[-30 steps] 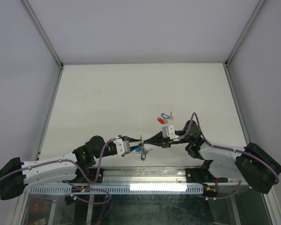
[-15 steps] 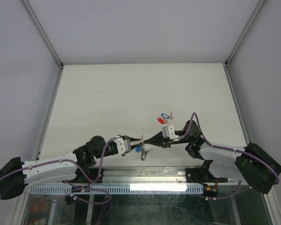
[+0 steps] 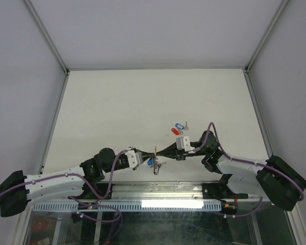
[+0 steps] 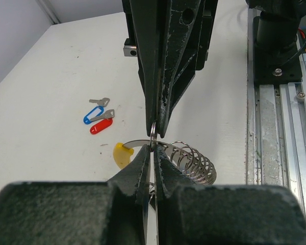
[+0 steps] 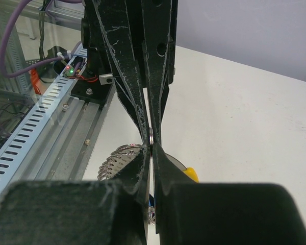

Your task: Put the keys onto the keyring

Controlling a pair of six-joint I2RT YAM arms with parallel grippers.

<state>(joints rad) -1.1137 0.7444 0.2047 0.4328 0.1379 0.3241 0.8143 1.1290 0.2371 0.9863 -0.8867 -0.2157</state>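
Close in, the left pincer (image 4: 153,153) and right pincer (image 5: 151,148) are pressing tip to tip, both clamping shut on the keyring (image 4: 191,159) between them. Farther out on the bench (image 3: 117,102), loose keys (image 3: 179,128) are lying nearer the right arm (image 3: 239,166).

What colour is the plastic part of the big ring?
The plastic part is yellow, clearest in the left wrist view.

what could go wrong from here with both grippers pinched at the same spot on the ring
1. The left gripper and the right gripper are shut tip to tip on one small silvery loop at the keyring. Pulling unevenly could bend the loop or let it slip free.
2. The fingertips almost meet, so a small sideways drift could make them scrape or jam against each other.
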